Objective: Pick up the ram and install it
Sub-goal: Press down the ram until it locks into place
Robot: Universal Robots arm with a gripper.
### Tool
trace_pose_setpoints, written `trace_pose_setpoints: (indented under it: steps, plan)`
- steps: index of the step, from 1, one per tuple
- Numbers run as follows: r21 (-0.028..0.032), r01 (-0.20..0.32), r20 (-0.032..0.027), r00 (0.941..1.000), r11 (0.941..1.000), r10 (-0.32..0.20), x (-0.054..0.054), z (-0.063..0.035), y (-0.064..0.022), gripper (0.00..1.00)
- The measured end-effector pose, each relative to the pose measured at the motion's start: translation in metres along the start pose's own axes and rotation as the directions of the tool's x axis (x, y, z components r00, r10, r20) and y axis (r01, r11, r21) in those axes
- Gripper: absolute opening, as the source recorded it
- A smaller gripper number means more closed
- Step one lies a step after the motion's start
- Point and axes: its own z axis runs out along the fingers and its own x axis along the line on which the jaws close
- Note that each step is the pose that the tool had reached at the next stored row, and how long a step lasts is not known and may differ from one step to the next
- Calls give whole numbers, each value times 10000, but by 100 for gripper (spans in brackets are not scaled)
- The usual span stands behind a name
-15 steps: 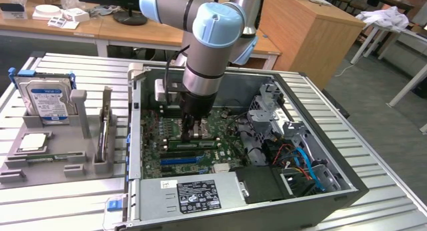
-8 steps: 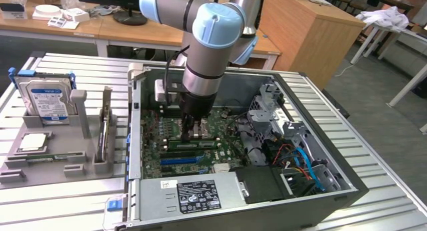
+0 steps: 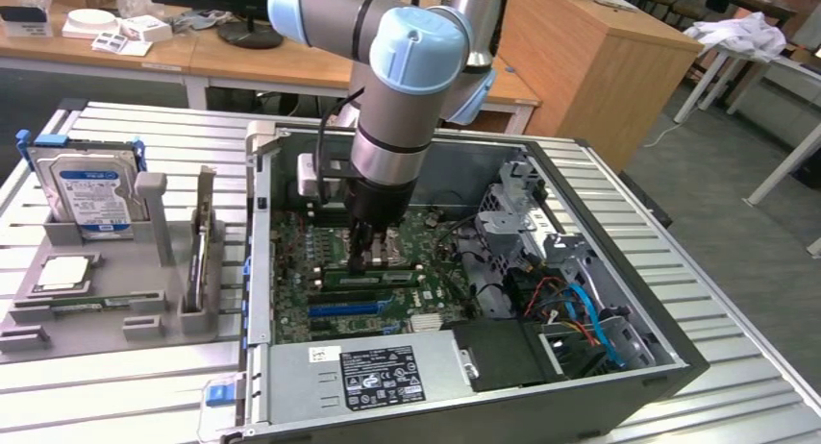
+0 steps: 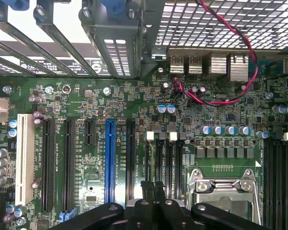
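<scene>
The black end effector [image 3: 365,261], fingers closed together, stands low over the green motherboard [image 3: 385,271] inside the open grey computer case [image 3: 616,367], walls close around. Whether it grips anything I cannot tell. A thin green ram stick [image 3: 77,300] lies in the grey holder [image 3: 115,314] on the slatted metal surface [image 3: 115,386], well apart at the exterior view's left.

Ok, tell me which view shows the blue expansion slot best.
The wrist view: the blue expansion slot is seen close and straight on along its length, between black slots. The exterior view shows it as a thin blue strip, at a slant, on the motherboard.
</scene>
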Motion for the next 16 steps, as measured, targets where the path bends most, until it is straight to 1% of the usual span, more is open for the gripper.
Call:
trace_pose_setpoints:
  steps: [16]
  plan:
    - [-2,0,4,10000,10000,0,1,23,0,11]
